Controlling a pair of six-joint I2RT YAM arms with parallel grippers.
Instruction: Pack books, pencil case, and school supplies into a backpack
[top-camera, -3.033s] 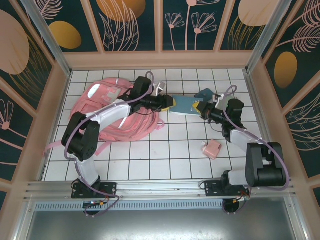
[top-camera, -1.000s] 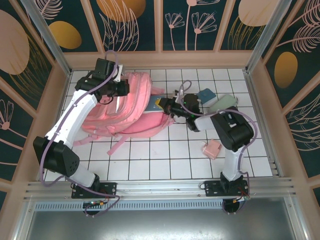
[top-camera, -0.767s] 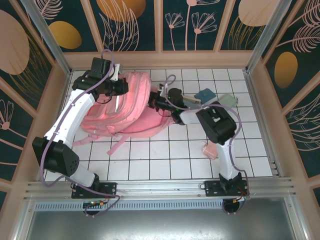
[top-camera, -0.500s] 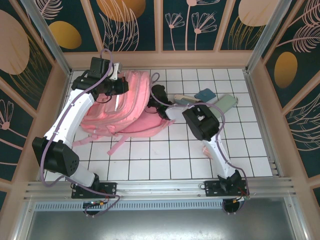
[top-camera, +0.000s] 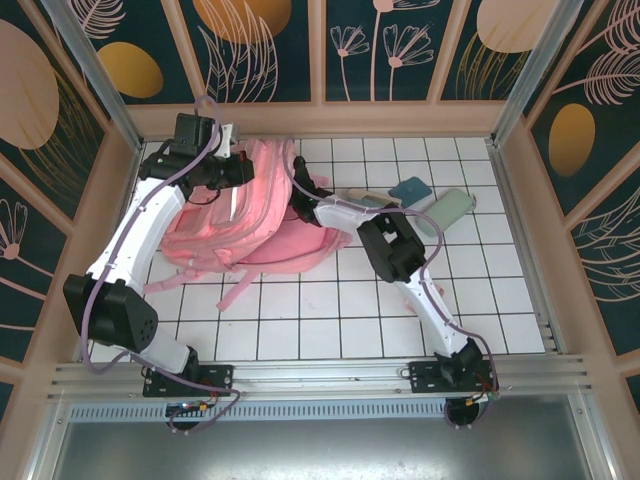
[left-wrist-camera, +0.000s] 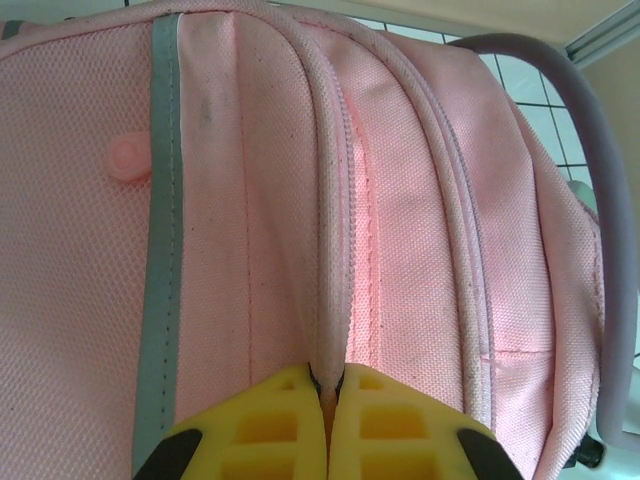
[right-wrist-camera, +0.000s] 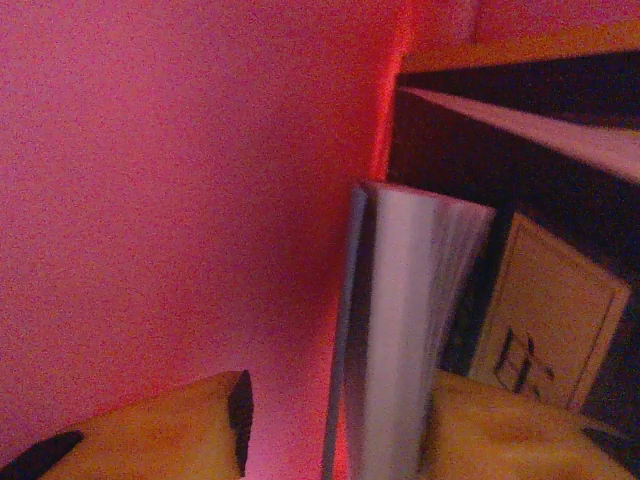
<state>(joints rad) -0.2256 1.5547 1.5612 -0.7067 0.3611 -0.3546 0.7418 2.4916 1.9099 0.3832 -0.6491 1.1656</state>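
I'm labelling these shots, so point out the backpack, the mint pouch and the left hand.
backpack (top-camera: 215, 225), top view, front panel.
mint pouch (top-camera: 447, 209), top view, its middle.
left hand (left-wrist-camera: 327, 385), left wrist view, between its fingertips.

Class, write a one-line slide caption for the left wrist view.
Left gripper pinches a seam of the pink backpack.

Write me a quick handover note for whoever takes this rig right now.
Left gripper: shut on a seam of the pink backpack, lifting its top.
Right gripper: inside the backpack, jaws apart around a thin book; a dark navy book stands beside it.
Done: at least two books inside.
Left to pack: teal pad, mint pouch, teal-and-beige bar, lying on the table beside the backpack.
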